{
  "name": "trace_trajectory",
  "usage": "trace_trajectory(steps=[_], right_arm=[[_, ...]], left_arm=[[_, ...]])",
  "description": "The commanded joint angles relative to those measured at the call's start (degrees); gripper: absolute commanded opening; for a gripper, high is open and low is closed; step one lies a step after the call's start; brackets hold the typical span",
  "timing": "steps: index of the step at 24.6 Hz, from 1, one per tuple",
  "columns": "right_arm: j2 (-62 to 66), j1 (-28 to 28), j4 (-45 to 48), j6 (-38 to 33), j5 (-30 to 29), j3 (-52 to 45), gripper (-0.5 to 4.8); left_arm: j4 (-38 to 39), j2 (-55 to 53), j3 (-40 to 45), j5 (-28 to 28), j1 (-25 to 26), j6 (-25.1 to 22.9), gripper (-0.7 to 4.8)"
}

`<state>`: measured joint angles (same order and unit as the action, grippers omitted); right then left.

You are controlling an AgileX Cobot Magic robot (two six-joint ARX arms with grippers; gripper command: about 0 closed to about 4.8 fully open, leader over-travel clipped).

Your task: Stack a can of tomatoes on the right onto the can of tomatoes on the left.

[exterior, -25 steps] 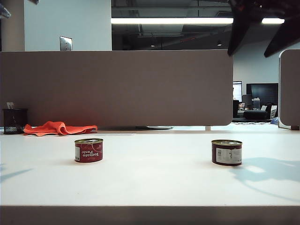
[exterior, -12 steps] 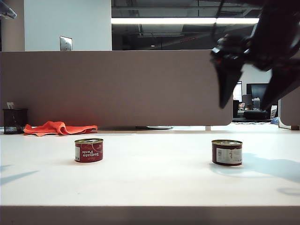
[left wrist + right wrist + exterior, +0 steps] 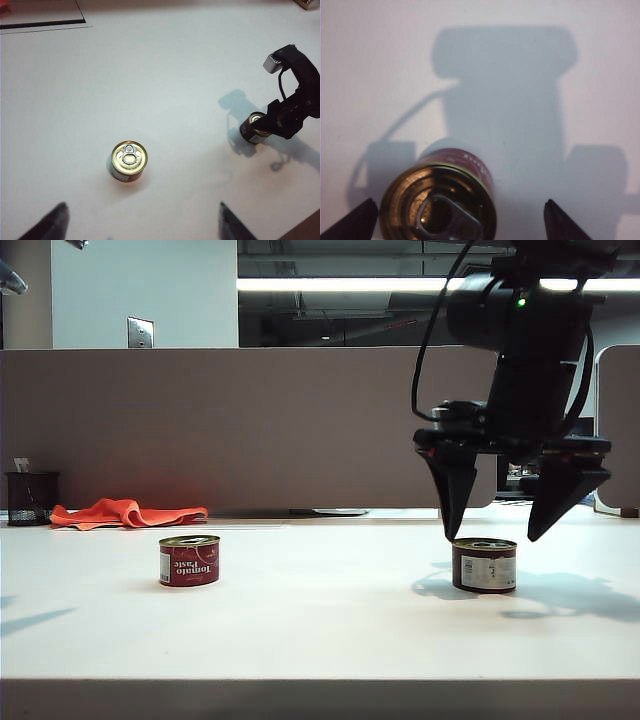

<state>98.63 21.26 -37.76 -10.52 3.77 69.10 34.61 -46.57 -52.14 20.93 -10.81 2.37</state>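
Two short red tomato cans with gold pull-tab lids stand upright and apart on the white table. The left can (image 3: 189,561) (image 3: 129,161) stands free. My left gripper (image 3: 142,205) hangs open high above it, fingertips spread wide, and barely shows in the exterior view. My right gripper (image 3: 492,534) (image 3: 459,201) is open and points down over the right can (image 3: 484,565) (image 3: 440,200) (image 3: 255,128). Its fingertips reach about the level of the lid, one on each side. The can sits nearer one finger than the other, and nothing is gripped.
An orange cloth (image 3: 125,513) and a black mesh cup (image 3: 31,498) lie at the table's back left, before a brown partition (image 3: 250,430). The table's front edge (image 3: 320,682) runs along the near side. A dark-edged mat (image 3: 40,15) lies beyond the left can.
My right arm has come down from the upper right until its open fingers hang just over the right can. Both cans stayed where they were.
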Motion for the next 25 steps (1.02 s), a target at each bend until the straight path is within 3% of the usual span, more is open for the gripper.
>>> trace_trajectory(steps=[1, 9, 15, 20, 25], right_arm=[[0.1, 0.1, 0.2, -0.3, -1.6, 0.3, 4.79], [1.6, 0.1, 0.0, -0.2, -2.4, 0.3, 4.74], [2.0, 0.1, -0.2, -0.2, -2.4, 0.3, 3.25], [2.0, 0.1, -0.1, -0.2, -2.4, 0.3, 2.44], [1.8, 0.1, 1.6, 0.3, -2.6, 1.3, 2.33]], left_arm=[[-0.4, 0.1, -0.2, 0.3, 0.0, -0.2, 3.77], [-0.8, 0.1, -0.2, -1.2, 0.0, -0.4, 3.73], [-1.5, 0.1, -0.2, -6.1, 0.0, -1.0, 3.72], [-1.7, 0.1, -0.2, -6.8, 0.0, -1.9, 3.72], [-2.7, 0.2, -0.2, -6.8, 0.0, -1.9, 3.72]])
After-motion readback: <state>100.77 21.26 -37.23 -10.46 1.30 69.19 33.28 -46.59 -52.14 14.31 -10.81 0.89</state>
